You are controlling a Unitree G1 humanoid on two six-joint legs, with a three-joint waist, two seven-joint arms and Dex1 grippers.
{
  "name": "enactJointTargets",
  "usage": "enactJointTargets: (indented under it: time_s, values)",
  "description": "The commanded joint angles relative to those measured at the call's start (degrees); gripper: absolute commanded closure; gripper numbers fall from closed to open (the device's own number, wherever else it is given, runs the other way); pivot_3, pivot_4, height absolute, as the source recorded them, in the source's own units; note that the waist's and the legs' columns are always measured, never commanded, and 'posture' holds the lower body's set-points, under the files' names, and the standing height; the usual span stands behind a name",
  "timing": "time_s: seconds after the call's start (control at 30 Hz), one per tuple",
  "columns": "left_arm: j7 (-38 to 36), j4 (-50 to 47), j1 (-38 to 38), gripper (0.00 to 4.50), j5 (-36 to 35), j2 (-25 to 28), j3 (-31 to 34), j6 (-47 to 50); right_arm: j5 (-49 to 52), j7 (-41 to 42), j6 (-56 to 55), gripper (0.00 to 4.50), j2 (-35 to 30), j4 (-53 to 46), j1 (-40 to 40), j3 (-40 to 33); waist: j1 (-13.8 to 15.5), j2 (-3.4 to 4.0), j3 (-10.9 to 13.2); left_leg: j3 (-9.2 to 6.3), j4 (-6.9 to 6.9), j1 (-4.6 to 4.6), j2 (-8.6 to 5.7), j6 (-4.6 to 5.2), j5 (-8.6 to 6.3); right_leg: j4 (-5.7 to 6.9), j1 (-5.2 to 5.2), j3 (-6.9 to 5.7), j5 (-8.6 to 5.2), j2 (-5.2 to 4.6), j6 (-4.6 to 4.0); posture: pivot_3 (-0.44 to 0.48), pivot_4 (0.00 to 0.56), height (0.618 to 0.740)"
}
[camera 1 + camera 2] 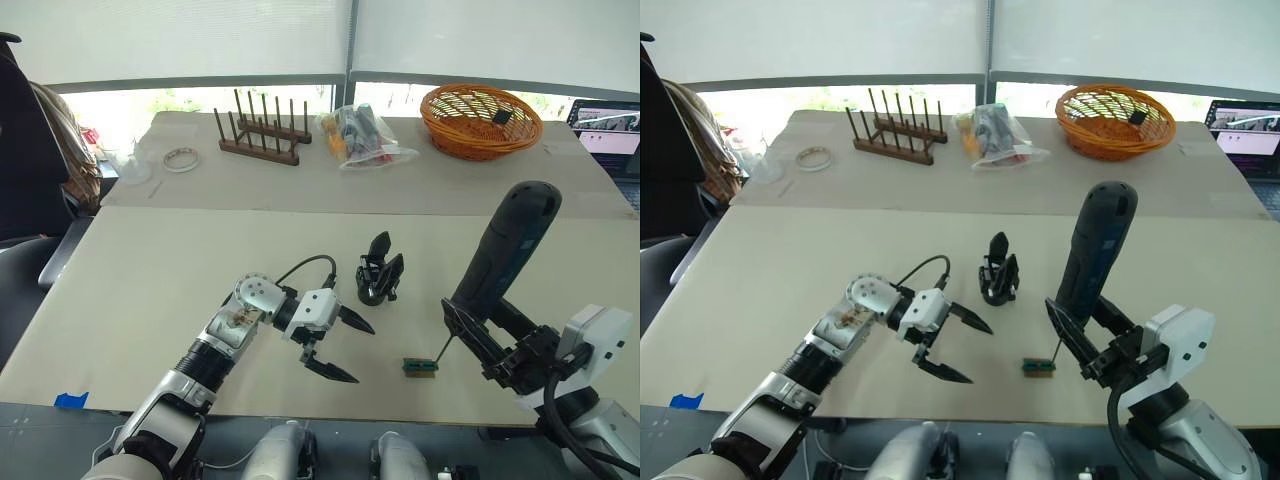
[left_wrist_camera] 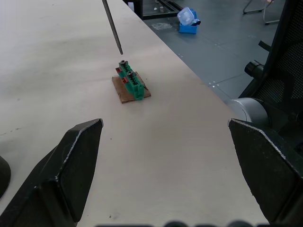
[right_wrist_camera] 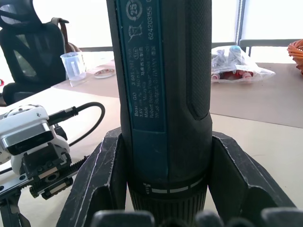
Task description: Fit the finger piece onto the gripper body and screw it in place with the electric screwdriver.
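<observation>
Tabletop (image 1: 150,280): electric screwdriver (image 1: 505,250) clamped in right end effector (image 1: 478,335), upright.

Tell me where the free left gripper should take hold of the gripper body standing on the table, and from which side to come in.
Probably low, around the round dark base of the gripper body. It stands upright, and its pointed finger on top looks a poor hold. The open left gripper sits on the near side, to the body's left, so a level approach from there looks shortest. The electric screwdriver, held in the right gripper, stays clear.
</observation>
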Motion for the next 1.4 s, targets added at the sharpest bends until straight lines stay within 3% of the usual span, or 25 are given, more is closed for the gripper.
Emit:
enactJointTargets:
  time_s: [0.03,1.4]
  values:
    - [0.4,-1.3,-0.3,0.00,-0.1,-0.3,0.0,-0.8,-0.5,0.2,-1.8,2.53,-0.2,-1.5,-1.0,-0.3,0.0,0.00,0.0,0.00,0.00,0.00,0.00,0.00,0.00,0.00,0.00,0.00,0.00,0.00,0.00,0.000,0.150,0.740]
    - [0.1,0.1,-0.3,0.00,-0.1,0.2,0.3,-2.7,-0.8,0.8,-1.7,2.53,-0.4,-0.5,-1.4,-1.0,0.0,0.00,0.0,0.00,0.00,0.00,0.00,0.00,0.00,0.00,0.00,0.00,0.00,0.00,0.00,0.000,0.150,0.740]
